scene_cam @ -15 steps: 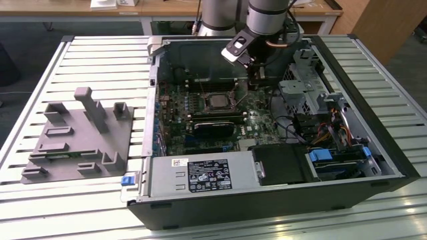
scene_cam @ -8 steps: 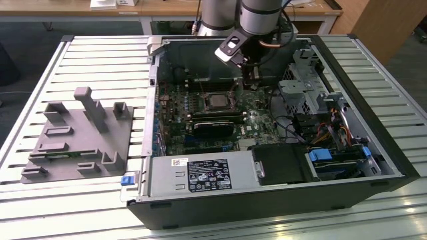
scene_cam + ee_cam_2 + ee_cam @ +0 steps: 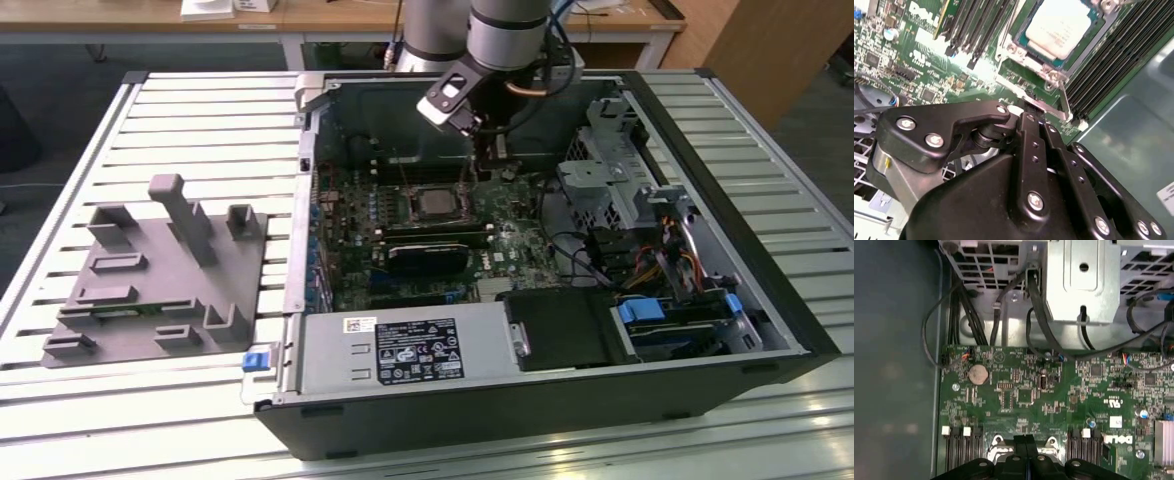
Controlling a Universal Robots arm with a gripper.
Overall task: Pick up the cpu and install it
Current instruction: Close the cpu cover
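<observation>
The silver-grey arm hangs in from the top of the exterior view, its last joints stacked almost upright. The wrist is angled toward the exterior view's left, and below it the black gripper points straight down. In both wrist views the two fingers lie flat against each other – only a thin seam shows between them in the first wrist view, where the gripper appears from above. The black linkage bars, studded with silver screws, are folded in close behind the tips – a narrow, closed wedge.
</observation>
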